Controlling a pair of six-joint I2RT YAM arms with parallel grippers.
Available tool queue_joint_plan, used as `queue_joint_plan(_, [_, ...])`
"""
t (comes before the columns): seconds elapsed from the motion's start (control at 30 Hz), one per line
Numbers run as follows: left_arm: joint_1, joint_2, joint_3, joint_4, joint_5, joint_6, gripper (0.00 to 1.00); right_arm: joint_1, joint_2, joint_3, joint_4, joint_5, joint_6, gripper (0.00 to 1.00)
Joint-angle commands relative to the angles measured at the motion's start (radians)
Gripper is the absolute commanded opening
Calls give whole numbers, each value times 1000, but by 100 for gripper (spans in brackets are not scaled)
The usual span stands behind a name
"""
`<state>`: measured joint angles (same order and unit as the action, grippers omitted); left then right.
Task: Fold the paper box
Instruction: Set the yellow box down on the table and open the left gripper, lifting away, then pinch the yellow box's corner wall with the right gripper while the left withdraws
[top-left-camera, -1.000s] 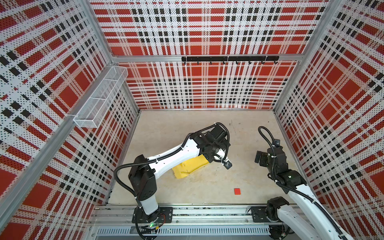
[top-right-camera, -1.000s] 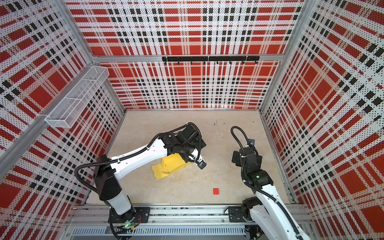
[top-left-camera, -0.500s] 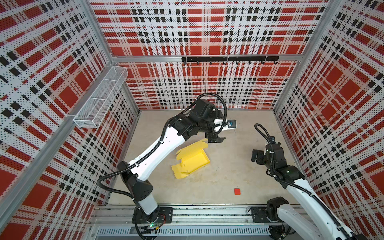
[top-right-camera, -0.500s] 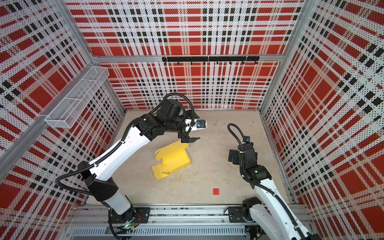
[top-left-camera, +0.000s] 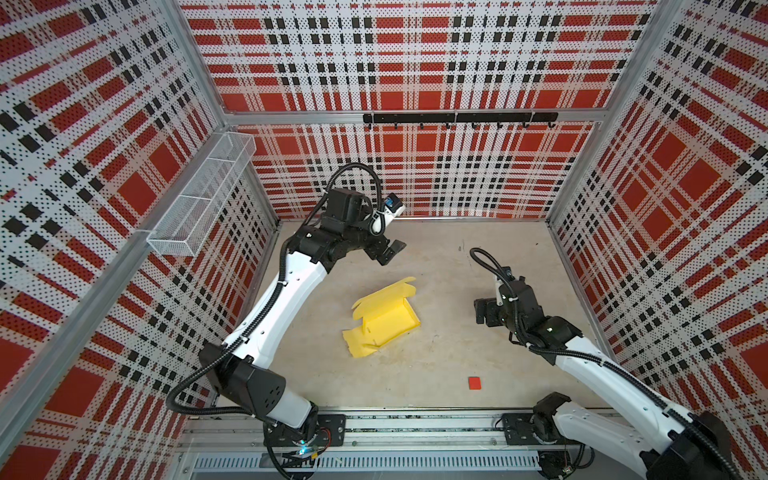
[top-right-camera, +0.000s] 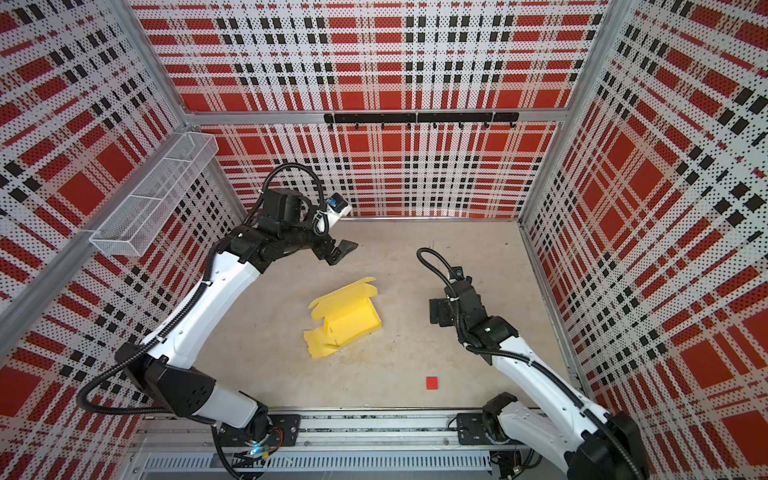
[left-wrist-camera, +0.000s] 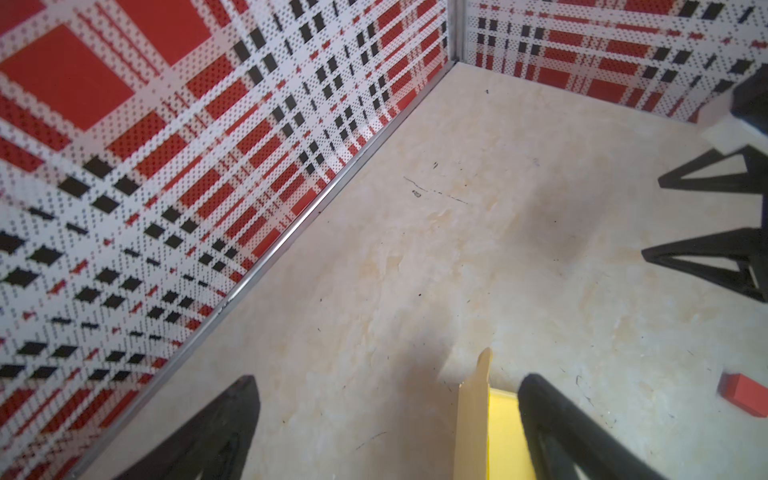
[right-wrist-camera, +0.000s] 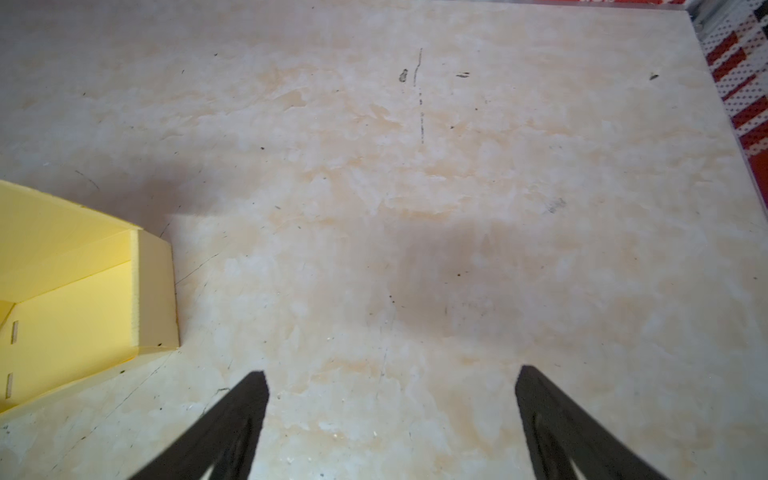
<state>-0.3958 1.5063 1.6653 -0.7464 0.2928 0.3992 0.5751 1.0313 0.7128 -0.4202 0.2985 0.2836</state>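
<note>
The paper box lies partly folded in the middle of the table: pale yellow card with its far long flap and right end wall raised, and flat tabs at its near-left end. Nothing holds it. My left gripper hangs open above the table behind the box, apart from it. In the left wrist view the box's raised flap shows beyond the open left gripper. My right gripper stands open to the box's right, empty, with the box's end wall off to one side.
A tiny red square lies near the front edge, right of the middle. A wire basket hangs on the left wall and a black hook rail on the back wall. Plaid walls close three sides.
My left arm has lifted off the box and swung back and to the left, leaving the box uncovered with its flap raised. My right gripper has moved left toward the box.
</note>
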Motion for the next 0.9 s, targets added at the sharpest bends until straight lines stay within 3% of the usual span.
queue_joint_plan(0.0, [71, -63, -73, 72, 77, -128, 100, 70, 58, 36, 126, 47, 22, 94])
queue_joint_plan(0.4, [391, -172, -291, 218, 187, -369, 100, 296, 373, 138, 338, 29, -7, 86])
queue_joint_plan(0.5, [421, -182, -339, 245, 165, -397, 100, 307, 439, 158, 378, -2, -5, 84])
queue_joint_plan(0.63, [484, -208, -392, 297, 226, -487, 100, 311, 506, 184, 403, -41, 19, 79])
queue_joint_plan(0.77, [505, -223, -476, 349, 148, -531, 100, 313, 572, 202, 439, -59, 16, 76])
queue_joint_plan(0.87, [543, -235, -521, 389, 172, -588, 100, 318, 609, 225, 438, -79, 26, 73])
